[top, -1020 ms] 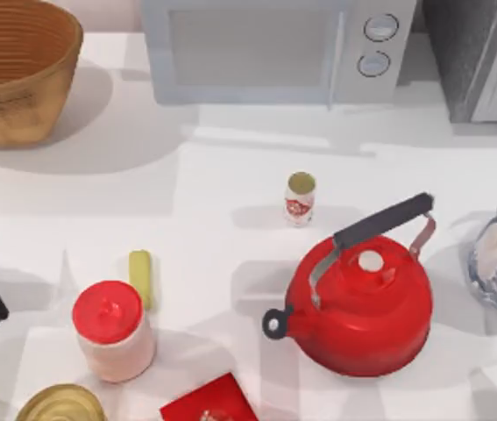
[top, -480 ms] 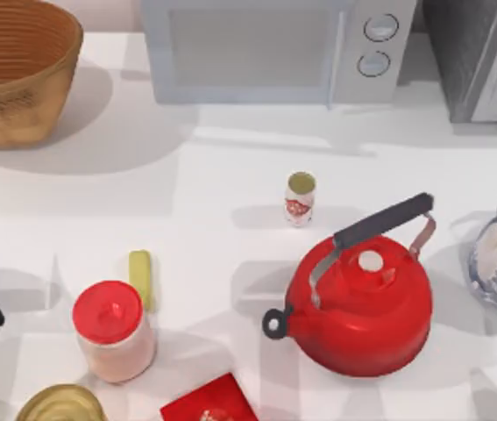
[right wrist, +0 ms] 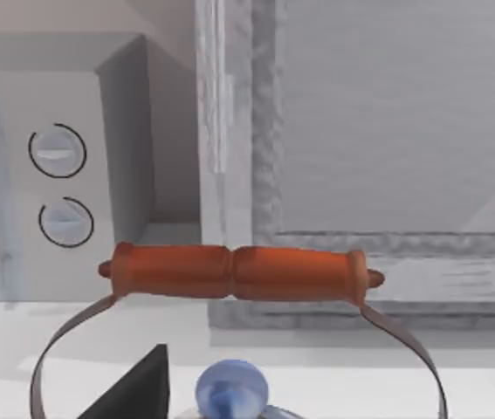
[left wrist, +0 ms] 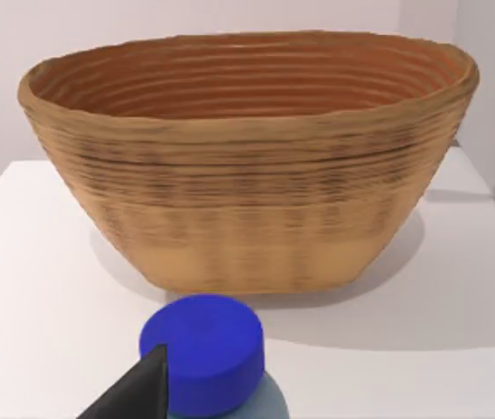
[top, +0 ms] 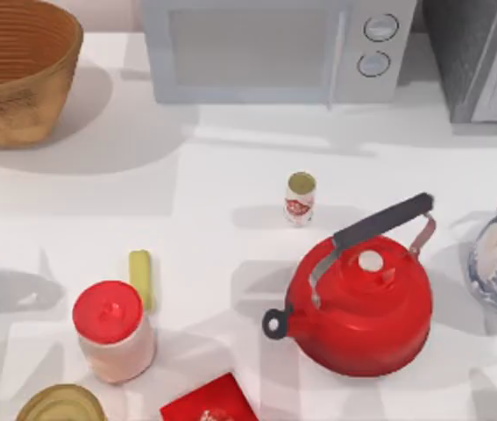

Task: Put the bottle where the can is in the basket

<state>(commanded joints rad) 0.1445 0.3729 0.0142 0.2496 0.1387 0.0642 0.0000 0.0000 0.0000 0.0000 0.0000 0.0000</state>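
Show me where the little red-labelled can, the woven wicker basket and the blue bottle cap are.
Small white can with red label [top: 300,200]: top view, on its label.
Round brown wicker basket [left wrist: 247,218]: left wrist view, on its outer wall.
Blue round bottle cap [left wrist: 208,349]: left wrist view, on its top.

An orange-brown handle grip [right wrist: 234,272] lies level across the middle, carried on a thin metal bail [right wrist: 402,344] that curves down at both ends. Under it sits a round blue knob [right wrist: 232,391], probably of a lid. Beside the knob a dark finger [right wrist: 138,390] shows. Behind stand a microwave [right wrist: 81,166] with two dials [right wrist: 58,150] and a grey cabinet [right wrist: 387,122].
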